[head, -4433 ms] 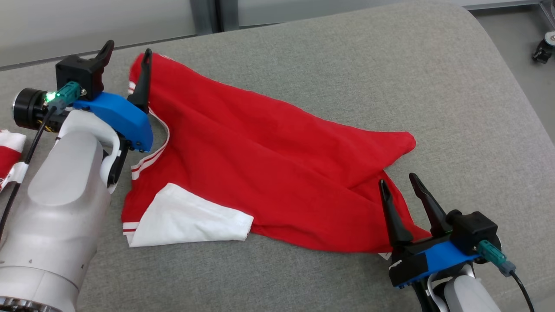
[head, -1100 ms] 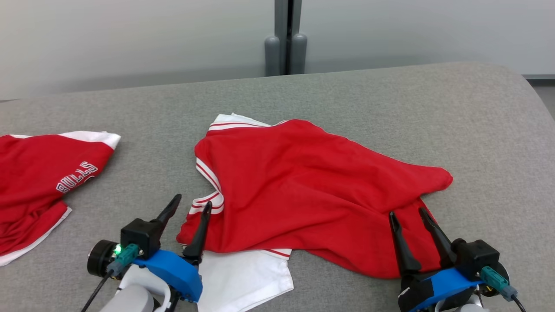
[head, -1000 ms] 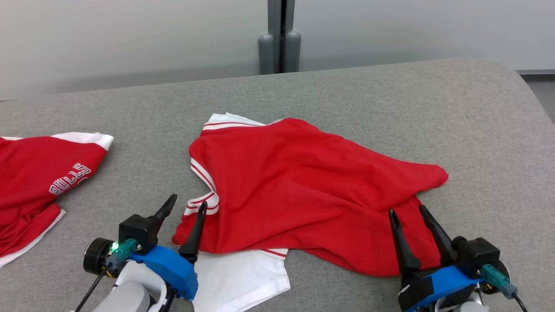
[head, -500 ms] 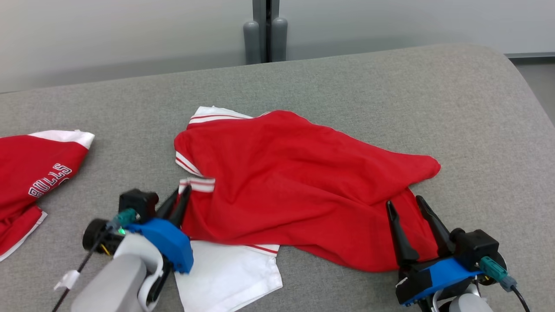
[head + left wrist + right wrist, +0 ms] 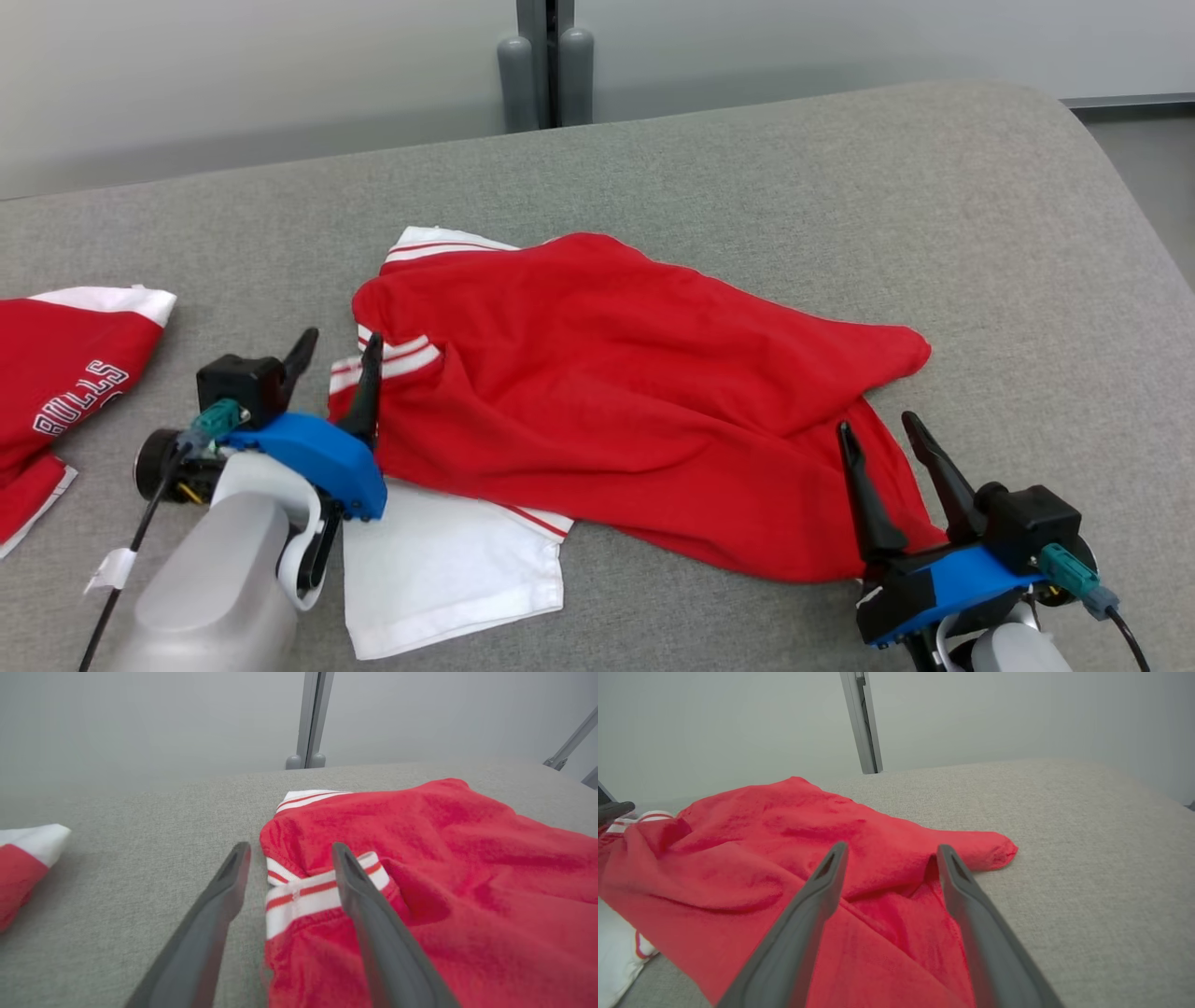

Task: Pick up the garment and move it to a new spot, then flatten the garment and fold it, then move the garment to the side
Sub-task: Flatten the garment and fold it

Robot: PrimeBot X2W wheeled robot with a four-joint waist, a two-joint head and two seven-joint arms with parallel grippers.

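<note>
Left end effector (image 5: pixel 340 338) wide open astride the striped trim (image 5: pixel 401 355) of the rumpled red shirt (image 5: pixel 635 392) mid-desk (image 5: pixel 840 187), right end effector (image 5: pixel 878 423) open over its hem; risk: pinching doubled layers would drag folds along.

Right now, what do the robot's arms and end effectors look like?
The left end effector and right end effector each have two long, dark, tapered fingers on a blue bracket, with a black block carrying a teal plug and black cable. The left forearm is pale grey; its cable bears a white tag.
</note>
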